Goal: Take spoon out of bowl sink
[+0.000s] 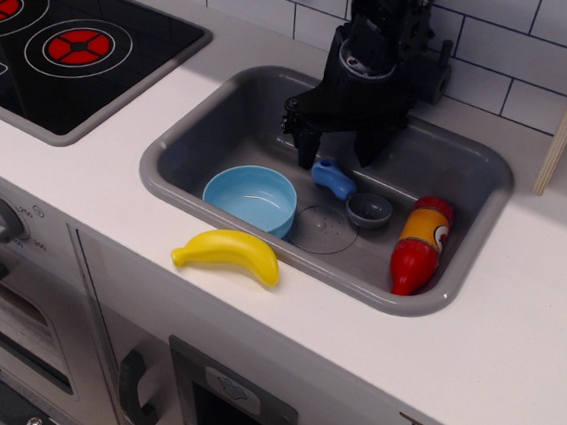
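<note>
spoon (351, 194) lies in sink (272, 121) (fingers (307, 155) apart)

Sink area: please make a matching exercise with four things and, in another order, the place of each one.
Things:
1. spoon
2. bowl
3. banana
4. bottle

Places:
A. on the white counter, at the front rim of the sink
B. lying on the sink floor, just below the open gripper, released
C. at the right side of the sink, leaning on its wall
D. on the left part of the sink floor, empty

Pairs: 1-B, 2-D, 3-A, 4-C
</note>
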Robot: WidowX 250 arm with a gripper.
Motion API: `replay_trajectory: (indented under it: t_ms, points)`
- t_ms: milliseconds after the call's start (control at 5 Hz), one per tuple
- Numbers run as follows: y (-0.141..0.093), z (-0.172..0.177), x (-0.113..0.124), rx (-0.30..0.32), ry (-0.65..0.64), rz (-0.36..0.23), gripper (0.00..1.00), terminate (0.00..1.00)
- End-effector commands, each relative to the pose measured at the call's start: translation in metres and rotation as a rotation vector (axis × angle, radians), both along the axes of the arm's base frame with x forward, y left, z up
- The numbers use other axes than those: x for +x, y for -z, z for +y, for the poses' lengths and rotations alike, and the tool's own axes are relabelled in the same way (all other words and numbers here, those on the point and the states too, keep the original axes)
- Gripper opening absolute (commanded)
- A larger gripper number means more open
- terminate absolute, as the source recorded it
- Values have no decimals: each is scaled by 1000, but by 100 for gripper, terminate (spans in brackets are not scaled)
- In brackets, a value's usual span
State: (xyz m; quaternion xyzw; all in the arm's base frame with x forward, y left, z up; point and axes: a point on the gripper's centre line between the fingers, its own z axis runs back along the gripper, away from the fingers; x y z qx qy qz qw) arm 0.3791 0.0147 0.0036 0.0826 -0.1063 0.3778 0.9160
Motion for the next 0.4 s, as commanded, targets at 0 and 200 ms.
replay_trajectory:
  t_ms: [0, 200]
  points:
    - [-37, 13, 5, 91, 60, -73, 100, 0]
    - [-62, 18, 7, 83, 91, -111, 100, 0]
